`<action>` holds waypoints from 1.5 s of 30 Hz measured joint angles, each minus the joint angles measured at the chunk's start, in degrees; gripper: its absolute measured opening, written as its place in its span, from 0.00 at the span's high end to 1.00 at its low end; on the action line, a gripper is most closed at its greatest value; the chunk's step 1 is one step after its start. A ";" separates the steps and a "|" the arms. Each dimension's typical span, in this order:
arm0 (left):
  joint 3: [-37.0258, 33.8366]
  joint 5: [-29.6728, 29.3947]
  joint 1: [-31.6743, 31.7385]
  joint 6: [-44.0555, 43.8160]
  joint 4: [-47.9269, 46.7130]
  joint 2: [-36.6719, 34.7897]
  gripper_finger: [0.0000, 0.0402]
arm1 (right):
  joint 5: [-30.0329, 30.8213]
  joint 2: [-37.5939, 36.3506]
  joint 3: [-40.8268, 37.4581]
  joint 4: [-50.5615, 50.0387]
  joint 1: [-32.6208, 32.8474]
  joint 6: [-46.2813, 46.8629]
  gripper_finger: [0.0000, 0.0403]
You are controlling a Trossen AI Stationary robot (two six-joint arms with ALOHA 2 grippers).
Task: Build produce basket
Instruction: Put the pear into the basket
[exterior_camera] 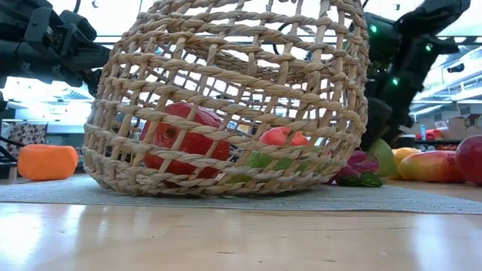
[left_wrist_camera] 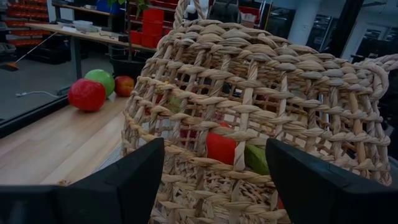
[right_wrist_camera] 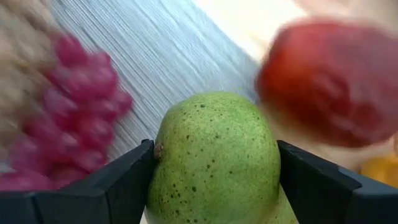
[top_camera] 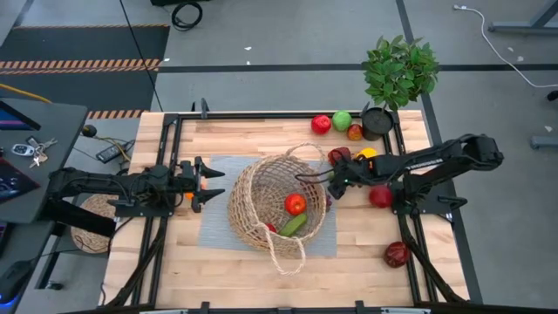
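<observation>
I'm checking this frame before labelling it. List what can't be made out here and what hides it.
- Right hand: whether it already grips the green pear between its fingers; unclear in the high view, but the right wrist view shows it does.
- Grapes and a red fruit: blurred in the right wrist view.
- Basket contents: wicker partly screens them in the low view.
- Orange piece: kind unclear, low view.

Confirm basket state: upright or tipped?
Tipped: the basket lies on its side on the grey mat, with a red piece inside.
</observation>
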 joint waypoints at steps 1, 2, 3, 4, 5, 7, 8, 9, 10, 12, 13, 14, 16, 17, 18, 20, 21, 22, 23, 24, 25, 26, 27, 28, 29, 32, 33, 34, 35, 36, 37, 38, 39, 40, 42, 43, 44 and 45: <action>0.01 0.00 0.00 0.00 0.00 0.00 0.29 | 0.06 -0.31 0.84 -0.18 -0.12 -0.29 0.21; 0.00 0.00 0.00 0.00 0.00 0.00 0.29 | 0.10 -0.53 1.48 -0.47 -0.16 -0.42 0.21; 0.00 0.00 -0.01 0.01 0.00 0.00 0.29 | 0.12 -0.77 1.88 -0.85 -0.17 -0.43 0.21; -0.01 0.00 -0.01 0.00 0.02 0.00 0.29 | 0.22 -0.99 2.31 -1.28 -0.18 -0.45 0.21; 0.00 0.00 -0.01 0.00 0.00 0.00 0.29 | 0.30 -1.30 2.90 -1.39 -0.17 -0.48 0.21; 0.01 -0.01 0.00 0.00 0.01 0.00 0.29 | 1.00 -1.98 4.16 -1.23 -0.10 -0.83 0.21; -0.01 0.00 0.01 0.00 0.02 0.00 0.29 | 1.78 -2.26 4.67 -1.39 0.02 -0.97 0.21; 0.00 0.00 0.01 0.00 0.00 0.02 0.29 | 2.50 -2.41 5.22 -1.66 0.18 -1.26 0.21; 0.01 0.00 0.00 0.00 0.00 0.00 0.29 | 2.92 -2.63 5.74 -1.77 0.27 -1.73 0.21; 0.01 0.00 0.01 0.00 0.01 0.01 0.29 | 3.31 -3.09 7.28 -2.25 0.31 -2.31 0.22; 0.01 0.00 0.00 0.00 0.00 0.01 0.29 | 3.40 -3.27 8.17 -2.77 0.31 -2.58 0.22; 0.01 -0.02 0.00 -0.01 0.02 0.00 0.29 | 3.52 -3.48 9.09 -3.39 0.31 -3.05 0.22; 0.00 0.00 -0.01 0.00 0.00 0.01 0.29 | 3.90 -3.69 10.76 -4.41 0.31 -3.78 0.22; 0.01 0.00 0.01 0.00 0.01 0.00 0.29 | 4.01 -3.76 11.72 -4.60 0.31 -4.07 0.22; 0.00 -0.02 0.00 0.00 0.00 0.00 0.29 | 4.13 -3.94 12.55 -4.82 0.31 -4.54 0.22; 0.01 0.00 -0.01 0.02 0.00 0.00 0.29 | 4.63 -4.05 14.02 -4.86 0.31 -5.86 0.22; -0.01 0.00 0.01 0.00 0.00 0.00 0.29 | 4.66 -4.04 14.59 -4.81 0.31 -6.53 0.22; 0.01 0.00 -0.01 -0.02 0.02 0.00 0.29 | 4.67 -4.04 15.05 -4.93 0.31 -7.03 0.21; 0.01 0.00 0.01 0.00 0.00 0.00 0.29 | 4.65 -4.04 15.59 -5.03 0.31 -7.58 0.21; 0.01 0.00 0.00 0.01 -0.02 0.02 0.29 | 4.65 -4.04 16.15 -5.04 0.31 -8.07 0.21; 0.01 -0.01 0.00 -0.01 0.01 0.00 0.29 | 4.65 -4.04 16.73 -5.11 0.31 -8.49 0.21; 0.01 0.00 0.01 -0.01 0.04 0.00 0.29 | 4.63 -4.06 17.45 -5.74 0.31 -9.02 0.21; 0.00 0.00 -0.01 0.01 -0.01 0.02 0.29 | 4.65 -4.20 18.31 -6.69 0.31 -9.56 0.21; 0.01 0.00 0.00 0.00 -0.02 0.00 0.29 | 4.72 -4.32 19.16 -7.51 0.31 -9.99 0.21; 0.00 0.00 0.00 -0.01 0.02 0.00 0.29 | 4.94 -4.50 20.01 -7.88 0.31 -10.60 0.21; -0.01 0.00 0.01 0.00 0.02 0.00 0.29 | 5.65 -4.99 22.54 -8.95 0.31 -12.40 0.21; 0.01 0.00 0.00 0.00 0.00 0.00 0.29 | 6.01 -5.10 23.31 -9.28 0.31 -12.84 0.21; 0.00 0.00 0.01 0.00 0.00 0.00 0.29 | 6.59 -5.21 24.12 -9.73 0.31 -13.35 0.21; 0.01 0.00 0.00 0.02 0.02 0.00 0.29 | 7.26 -5.28 24.95 -10.23 0.31 -13.86 0.21; 0.01 0.00 0.01 0.00 -0.01 0.00 0.29 | 8.00 -5.38 25.67 -10.66 0.31 -14.34 0.21; 0.01 0.00 0.00 -0.02 0.01 0.00 0.29 | 8.66 -5.47 26.35 -11.06 0.31 -14.92 0.21; 0.01 0.00 0.01 0.00 0.02 0.00 0.29 | 9.15 -5.52 27.12 -11.47 0.29 -15.53 0.21; 0.00 0.00 0.00 0.01 -0.01 0.02 0.29 | 9.57 -5.60 27.93 -12.01 0.29 -16.23 0.21; 0.00 -0.01 -0.01 0.00 -0.01 0.01 0.29 | 9.93 -5.67 28.86 -12.55 0.27 -17.12 0.21; 0.01 0.00 0.01 0.02 0.00 0.02 0.29 | 11.00 -5.78 31.19 -12.97 0.21 -18.66 0.21; 0.01 0.00 -0.01 0.00 -0.02 0.02 0.29 | 11.36 -5.90 32.27 -12.96 0.21 -19.52 0.21; 0.01 -0.02 -0.01 -0.02 0.02 0.00 0.29 | 11.47 -5.96 33.43 -12.99 0.21 -20.33 0.21; 0.01 0.00 0.01 0.00 0.02 0.02 0.29 | 11.53 -5.96 34.69 -12.96 0.21 -21.33 0.21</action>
